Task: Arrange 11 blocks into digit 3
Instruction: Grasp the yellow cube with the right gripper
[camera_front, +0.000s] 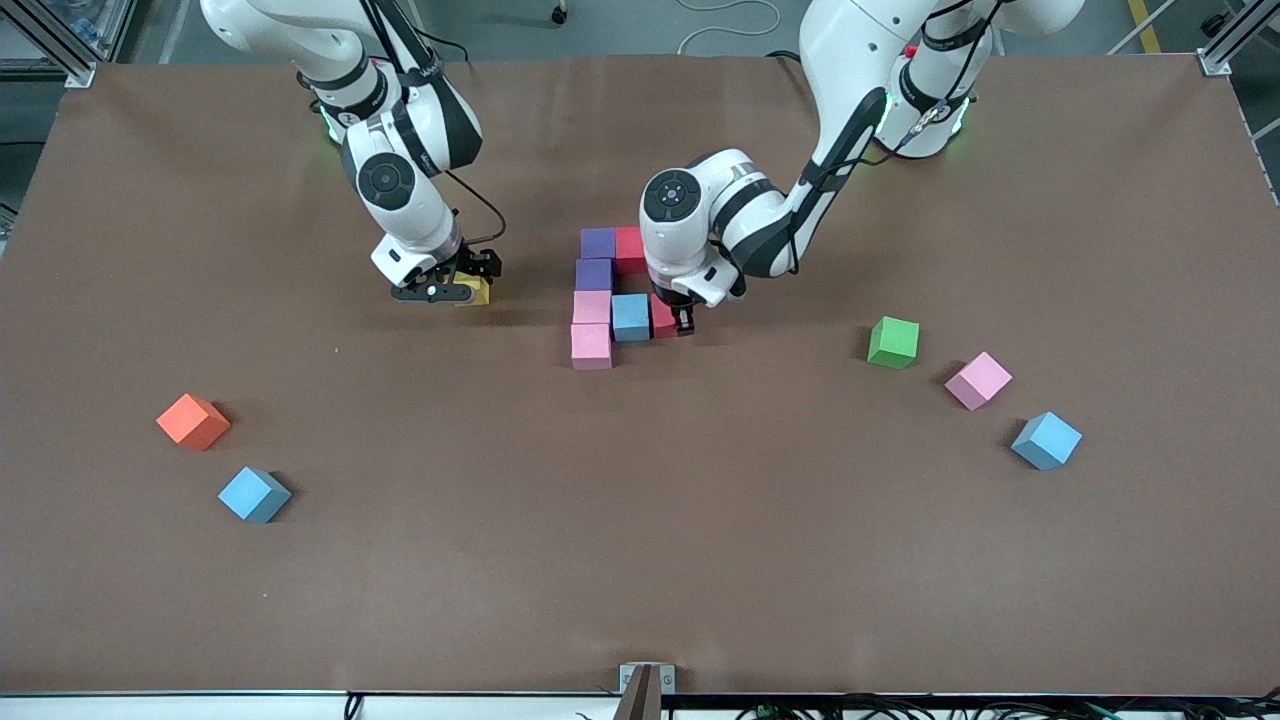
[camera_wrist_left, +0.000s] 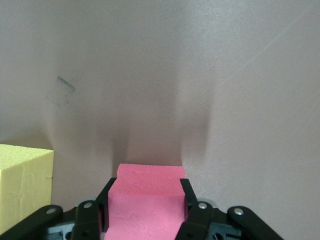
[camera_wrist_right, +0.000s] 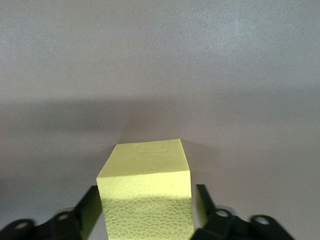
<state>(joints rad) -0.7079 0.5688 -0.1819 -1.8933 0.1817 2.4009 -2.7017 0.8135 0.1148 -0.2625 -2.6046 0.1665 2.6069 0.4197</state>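
Several blocks lie joined mid-table: purple (camera_front: 598, 242) with red (camera_front: 630, 248) beside it, then purple (camera_front: 593, 274), pink (camera_front: 591, 307) and pink (camera_front: 591, 346) in a column toward the front camera. A light blue block (camera_front: 630, 317) touches the upper pink one. My left gripper (camera_front: 675, 322) (camera_wrist_left: 146, 187) is shut on a red block (camera_front: 660, 316) (camera_wrist_left: 147, 210) beside the light blue one. In the left wrist view a yellow block (camera_wrist_left: 25, 185) lies close by. My right gripper (camera_front: 452, 293) (camera_wrist_right: 147, 200) stands open, straddling another yellow block (camera_front: 476, 291) (camera_wrist_right: 147, 170), with a thin gap at one finger.
Toward the left arm's end lie loose green (camera_front: 893, 342), pink (camera_front: 978, 380) and blue (camera_front: 1046, 440) cubes. An orange cube (camera_front: 193, 421) and a blue cube (camera_front: 254, 494) lie toward the right arm's end, nearer the front camera. The left arm's wrist hangs over part of the joined blocks.
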